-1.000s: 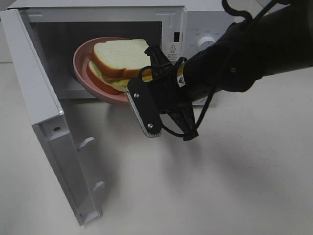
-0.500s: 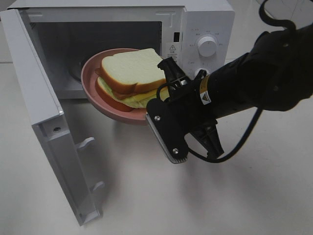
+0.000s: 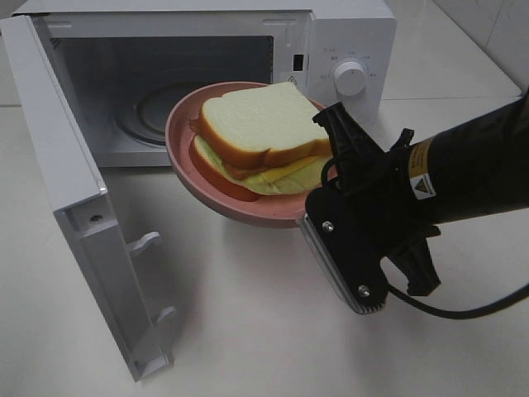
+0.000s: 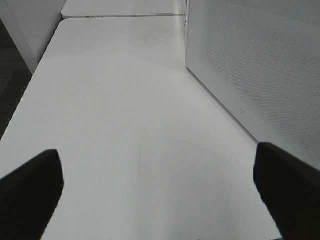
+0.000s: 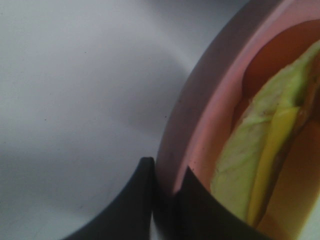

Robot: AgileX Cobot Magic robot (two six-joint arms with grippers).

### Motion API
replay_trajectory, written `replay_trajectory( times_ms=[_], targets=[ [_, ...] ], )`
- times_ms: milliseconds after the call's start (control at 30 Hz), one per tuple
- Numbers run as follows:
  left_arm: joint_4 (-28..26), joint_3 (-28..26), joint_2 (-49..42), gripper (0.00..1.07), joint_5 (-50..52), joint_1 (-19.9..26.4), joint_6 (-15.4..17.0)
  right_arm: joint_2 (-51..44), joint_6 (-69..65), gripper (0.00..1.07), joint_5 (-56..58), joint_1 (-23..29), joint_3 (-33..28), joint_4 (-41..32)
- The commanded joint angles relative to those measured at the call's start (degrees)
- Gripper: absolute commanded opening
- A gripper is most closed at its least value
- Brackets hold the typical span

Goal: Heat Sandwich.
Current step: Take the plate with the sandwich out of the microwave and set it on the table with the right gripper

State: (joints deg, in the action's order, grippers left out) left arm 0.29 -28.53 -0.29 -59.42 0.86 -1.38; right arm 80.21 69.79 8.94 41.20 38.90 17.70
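A: Exterior high view: the right gripper (image 3: pixel 324 192) has its jaws pinched on the near rim of the pink plate (image 3: pixel 194 174), and the sandwich (image 3: pixel 259 135) rides on it, tilted, in the air over the table (image 3: pixel 248 331) in front of the microwave (image 3: pixel 347 33).

B: A second ago that plate sat at the mouth of the cavity. It has since come out and toward the camera, clear of the opening.

A: Yes. The glass turntable (image 3: pixel 157 103) now shows bare inside, and the door (image 3: pixel 74 231) hangs wide open.

B: So the robot looks to be taking the plate out, not putting it in?

A: That is the likely reading; whether heating is finished cannot be told. The right wrist view shows the rim (image 5: pixel 175 150) squeezed between the two fingers (image 5: pixel 127 200), filling just beside them.

B: And the left gripper (image 4: pixel 160 195)?

A: Spread wide over bare table beside the microwave's side wall (image 4: pixel 250 65), holding nothing.
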Motion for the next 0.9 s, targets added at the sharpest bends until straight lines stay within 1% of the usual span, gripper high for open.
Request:
replay_trajectory(
  times_ms=[33,267,533,767,900],
  targets=[
    [-0.3,0.2,-1.2,0.99,0.5,0.0,0.1,-3.3,0.5,0.01,0.3,0.2,-1.1,0.9],
    [-0.3,0.2,-1.2,0.99,0.5,0.0,0.1,-8.8,-0.6,0.01,4.1,0.2,-3.6,1.5],
    [-0.3,0.2,-1.2,0.99,0.5,0.0,0.1,-17.1,-1.5,0.01,8.4,0.2,-9.2,1.5],
    [-0.3,0.2,-1.2,0.99,0.5,0.0,0.1,-23.0,-3.5,0.01,13.3,0.2,-11.7,1.6],
    [-0.3,0.2,-1.2,0.99,0.5,0.0,0.1,-26.5,-8.3,0.01,17.5,0.2,-12.6,1.8]
  ],
)
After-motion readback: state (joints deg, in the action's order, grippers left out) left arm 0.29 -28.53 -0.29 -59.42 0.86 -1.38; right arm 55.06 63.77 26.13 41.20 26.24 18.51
